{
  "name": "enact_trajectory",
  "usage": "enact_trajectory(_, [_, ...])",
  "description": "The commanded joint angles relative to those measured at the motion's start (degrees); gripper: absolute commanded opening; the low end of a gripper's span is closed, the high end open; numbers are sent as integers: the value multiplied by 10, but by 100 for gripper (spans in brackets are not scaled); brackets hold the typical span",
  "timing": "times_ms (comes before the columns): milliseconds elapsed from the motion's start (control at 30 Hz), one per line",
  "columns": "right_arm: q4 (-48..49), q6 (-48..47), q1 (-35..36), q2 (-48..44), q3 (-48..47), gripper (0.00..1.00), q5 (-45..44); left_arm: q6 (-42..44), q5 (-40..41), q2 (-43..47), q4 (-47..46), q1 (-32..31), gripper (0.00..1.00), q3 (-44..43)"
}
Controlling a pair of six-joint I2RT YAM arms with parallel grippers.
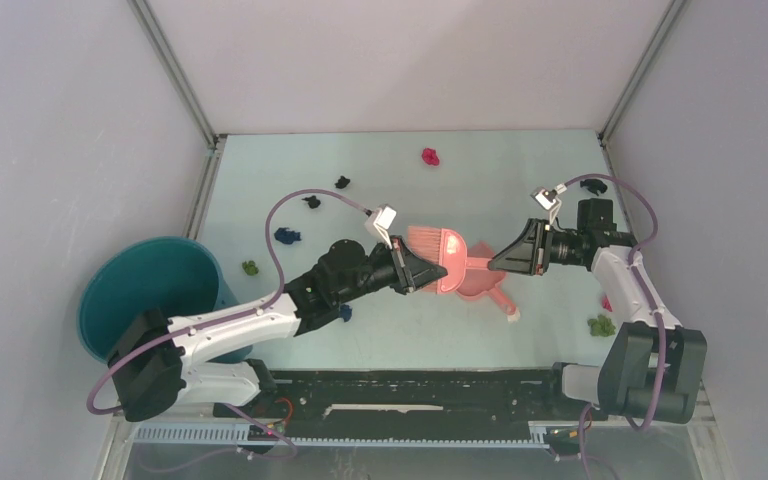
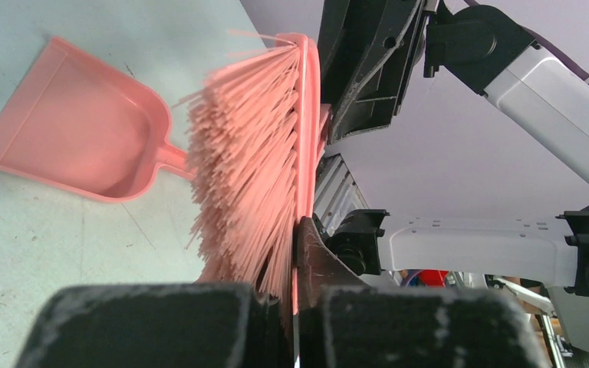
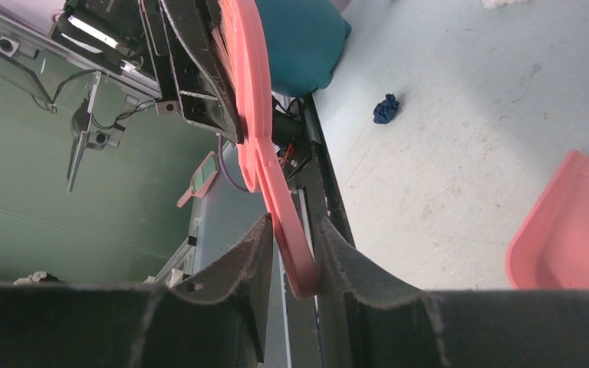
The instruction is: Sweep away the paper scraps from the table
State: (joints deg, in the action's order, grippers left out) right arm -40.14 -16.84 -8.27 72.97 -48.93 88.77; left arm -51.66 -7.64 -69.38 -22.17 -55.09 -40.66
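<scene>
Pale table (image 1: 380, 340), paper scraps (image 1: 430, 156) round the dustpan (image 1: 482, 287); above it our left gripper (image 1: 422, 268) and right gripper (image 1: 501, 262) both clamp the brush (image 1: 440, 246). Seemingly a handover: left releases next.

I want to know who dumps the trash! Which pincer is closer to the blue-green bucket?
Left. The left pincer, clamping the brush, is right of the bucket; the right pincer sits farther right, on the brush's handle.
</scene>
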Motion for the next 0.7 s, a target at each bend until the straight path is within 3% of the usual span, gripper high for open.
enact_trajectory(0, [-18, -14, 0, -5, -22, 33, 93, -1, 21, 9, -10, 5, 0, 6])
enact_trajectory(67, [-21, -19, 2, -6, -22, 22, 93, 0, 28, 9, -7, 7, 0, 9])
enact_trajectory(133, [-19, -17, 1, -6, -22, 0, 93, 0, 41, 10, 5, 9, 3, 10])
enact_trajectory(233, [-17, -15, -4, -3, -22, 0, 93, 22, 103, 12, 112, 10, 45, -21])
enact_trajectory(367, [-1, -7, -22, 2, -22, 0, 91, 34, 209, 22, 239, 9, 67, -52])
enact_trajectory(467, [1, 6, -44, 24, -31, 0, 68, 39, 266, 23, 294, -6, 71, -67])
enact_trajectory(667, [0, 34, -76, 53, -58, 0, -9, 20, 351, -30, 305, -100, 73, -95])
